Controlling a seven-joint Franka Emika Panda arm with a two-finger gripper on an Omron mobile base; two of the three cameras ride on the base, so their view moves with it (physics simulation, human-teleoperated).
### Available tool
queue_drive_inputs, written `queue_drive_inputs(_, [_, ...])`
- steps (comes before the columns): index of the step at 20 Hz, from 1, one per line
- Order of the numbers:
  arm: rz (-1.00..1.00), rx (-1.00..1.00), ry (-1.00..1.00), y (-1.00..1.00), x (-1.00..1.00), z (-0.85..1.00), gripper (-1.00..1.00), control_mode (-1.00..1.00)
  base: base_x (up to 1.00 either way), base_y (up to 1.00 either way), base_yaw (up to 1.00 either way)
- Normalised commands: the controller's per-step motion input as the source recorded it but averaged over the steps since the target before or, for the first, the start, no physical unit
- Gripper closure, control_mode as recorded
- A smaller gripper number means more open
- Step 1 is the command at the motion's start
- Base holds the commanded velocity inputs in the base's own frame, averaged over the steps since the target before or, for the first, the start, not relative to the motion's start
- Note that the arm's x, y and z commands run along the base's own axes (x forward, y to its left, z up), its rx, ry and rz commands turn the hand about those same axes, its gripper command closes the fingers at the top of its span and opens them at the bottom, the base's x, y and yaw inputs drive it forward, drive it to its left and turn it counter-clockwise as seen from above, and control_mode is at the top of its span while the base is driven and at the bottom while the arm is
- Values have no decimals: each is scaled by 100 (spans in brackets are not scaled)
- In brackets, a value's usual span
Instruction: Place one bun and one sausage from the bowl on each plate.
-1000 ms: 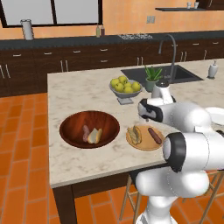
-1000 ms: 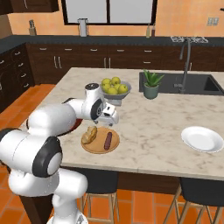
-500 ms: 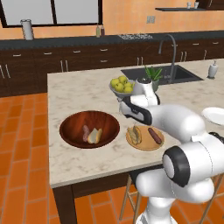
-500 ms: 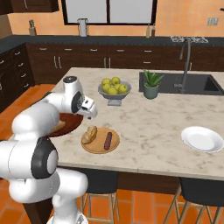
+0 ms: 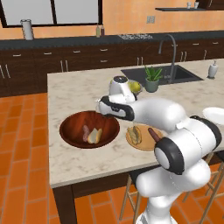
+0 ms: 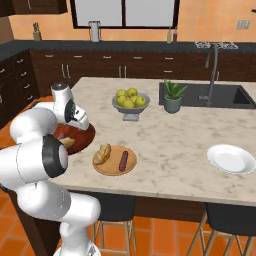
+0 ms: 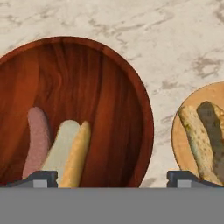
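Dark reddish-brown wood makes up the bowl (image 5: 89,129), which sits on the marble bench (image 5: 74,164) near its left front part. Inside it lie a pinkish sausage (image 7: 36,141) and, just beside it, a split bun (image 7: 70,152), pale on one half and golden on the other; the two touch along their sides. Just to the right of the bowl, apart from its rim, rests the tan wooden plate (image 6: 114,160), carrying another bun (image 6: 102,154) and a dark sausage (image 6: 123,160) side by side. Far off toward the right end of the bench is the white plate (image 6: 231,158), bare on top. The end effector (image 5: 102,106) hangs above the bowl's far right rim with its fingers spread wide and nothing between them; in the hand view one tip (image 7: 40,178) stands over the bowl and the other over the tan plate. Behind these stand a grey footed bowl of yellow-green apples (image 6: 130,101), a small potted plant (image 6: 173,97), and the sink (image 6: 210,95).
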Motion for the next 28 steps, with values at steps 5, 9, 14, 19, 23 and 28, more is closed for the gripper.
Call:
queue_drive_inputs(5, [1,16,8,56,0,-15,-100,-100,0,0,0])
queue_drive_inputs(9, [8,16,3,6,0,-58,-100,-100,0,0,0])
queue_drive_inputs(14, [7,1,0,2,-5,-37,-100,-100,0,0,0])
queue_drive_inputs(19, [4,0,2,28,0,-31,-100,-100,0,0,0])
queue_drive_inputs(23, [4,0,0,13,0,-39,-100,-100,0,0,0])
queue_drive_inputs(28, [0,2,3,-8,0,-11,-100,-100,0,0,0])
